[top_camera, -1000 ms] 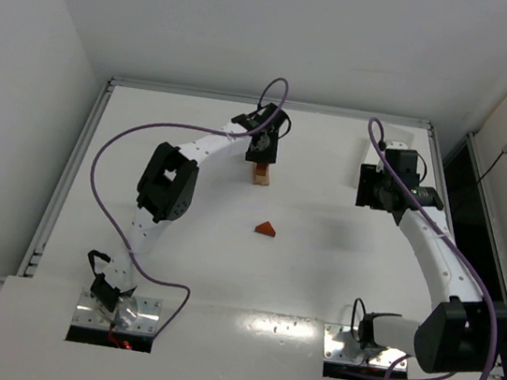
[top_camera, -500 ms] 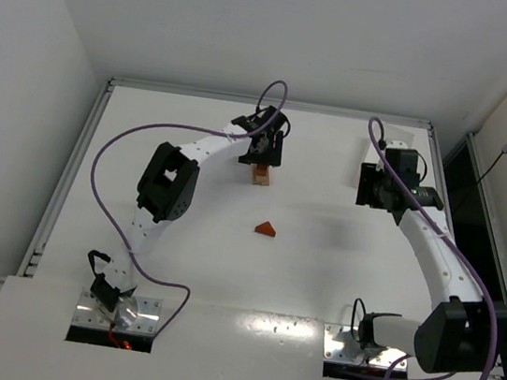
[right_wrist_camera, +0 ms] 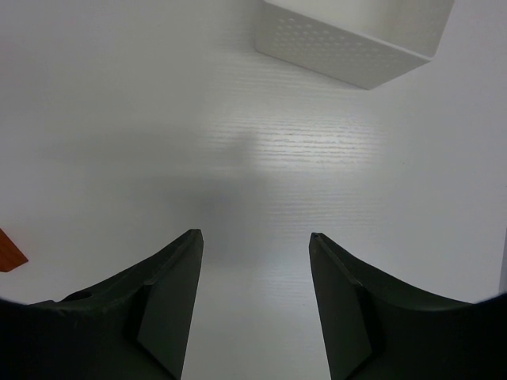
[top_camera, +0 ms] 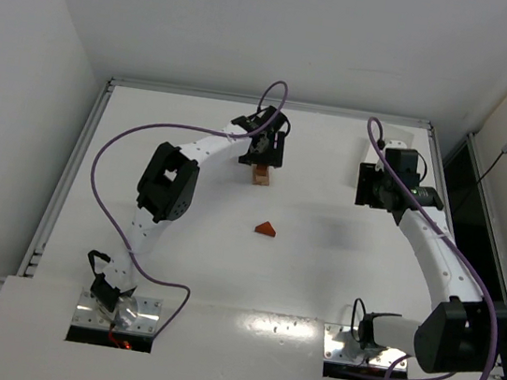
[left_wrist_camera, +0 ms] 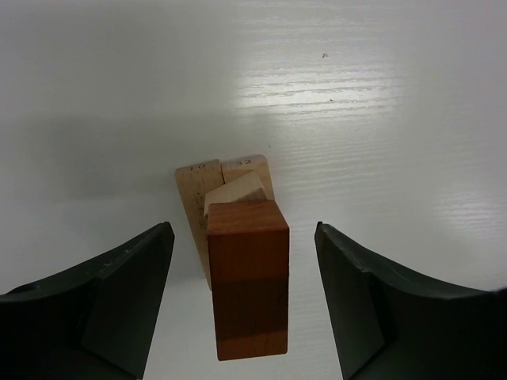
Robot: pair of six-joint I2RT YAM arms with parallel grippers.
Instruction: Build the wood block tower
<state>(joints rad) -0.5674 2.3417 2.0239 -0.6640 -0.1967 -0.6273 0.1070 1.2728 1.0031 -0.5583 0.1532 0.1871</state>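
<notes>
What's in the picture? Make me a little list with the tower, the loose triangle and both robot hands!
tower: red-brown block on top of tan blocks
triangle: red-brown, lying on the table apart from the tower
left gripper: open, straddling the tower without touching
right gripper: open, empty, over bare table near the white tray

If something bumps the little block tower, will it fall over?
Probably yes: the tower is narrow, just stacked pieces. Its tan middle block sits twisted, so the top brown block may slide off first. The blocks look hard, so they likely won't bend.
</notes>
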